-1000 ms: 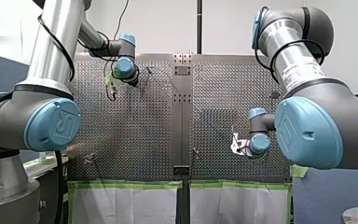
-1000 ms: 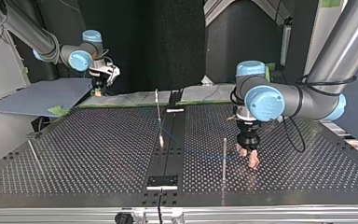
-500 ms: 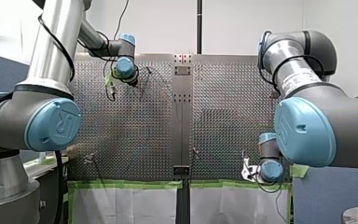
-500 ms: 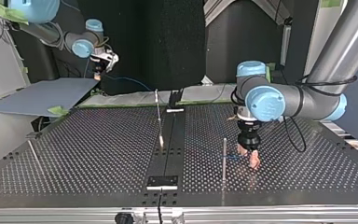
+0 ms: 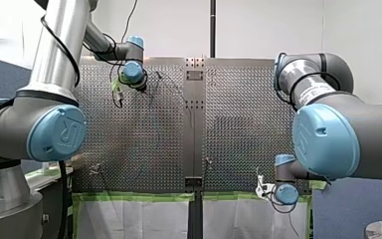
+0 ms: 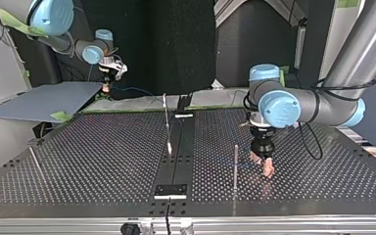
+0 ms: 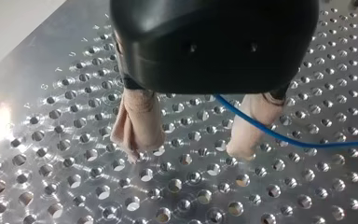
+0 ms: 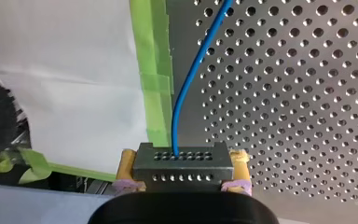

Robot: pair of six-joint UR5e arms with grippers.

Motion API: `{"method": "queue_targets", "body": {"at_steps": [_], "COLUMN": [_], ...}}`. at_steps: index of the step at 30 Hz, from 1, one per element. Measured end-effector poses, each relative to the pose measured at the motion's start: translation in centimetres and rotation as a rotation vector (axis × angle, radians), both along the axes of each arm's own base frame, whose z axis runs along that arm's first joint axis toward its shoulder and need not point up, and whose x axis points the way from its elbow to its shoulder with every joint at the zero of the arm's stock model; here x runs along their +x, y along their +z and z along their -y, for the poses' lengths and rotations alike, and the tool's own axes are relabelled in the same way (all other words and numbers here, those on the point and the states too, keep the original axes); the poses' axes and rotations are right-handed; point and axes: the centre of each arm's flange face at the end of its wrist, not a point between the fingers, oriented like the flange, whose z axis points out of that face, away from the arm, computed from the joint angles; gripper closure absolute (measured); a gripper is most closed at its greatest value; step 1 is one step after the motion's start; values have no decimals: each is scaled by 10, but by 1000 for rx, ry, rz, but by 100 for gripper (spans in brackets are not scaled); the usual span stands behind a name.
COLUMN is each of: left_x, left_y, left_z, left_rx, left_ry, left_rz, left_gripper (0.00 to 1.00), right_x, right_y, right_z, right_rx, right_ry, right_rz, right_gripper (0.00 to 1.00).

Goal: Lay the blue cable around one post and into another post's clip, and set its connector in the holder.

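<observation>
cable [image 8: 186, 88]: blue. connector [image 8: 182, 161]: dark grey, two rows of small holes across its face. my right gripper [image 8: 182, 175]: pads [image 8: 239, 161] ochre-yellow, purple at the base. my left gripper [image 7: 189, 154]: black housing, beige pads [image 7: 140, 121]. table [image 8: 307, 93]: silver, regular hole grid. edge tape [image 8: 156, 70] green, sheet [image 8: 65, 70] white. arm joint caps [image 5: 57, 132] light blue.

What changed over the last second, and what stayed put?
My right gripper, shut on the connector, moved from mid-table to the near edge of the table in the front view, with the blue cable trailing from it. My left gripper stayed open beside the post, the cable running past its fingers.
</observation>
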Motion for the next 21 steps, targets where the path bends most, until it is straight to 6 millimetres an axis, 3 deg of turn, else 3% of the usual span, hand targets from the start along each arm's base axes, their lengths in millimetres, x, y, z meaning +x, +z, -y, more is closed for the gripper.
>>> {"method": "queue_targets", "body": {"at_steps": [13,21], "left_x": [1,1], "left_y": [0,0], "left_z": [-2,-3], "left_rx": [-1,-4], "left_ry": [4,5], "left_rz": [0,0], "left_gripper": [0,0], "right_x": [10,19], "right_y": [-35,-72], "right_z": [27,13], "right_rx": [-101,-120], "right_ry": [5,23], "right_rz": [30,37], "right_gripper": [100,100]}}
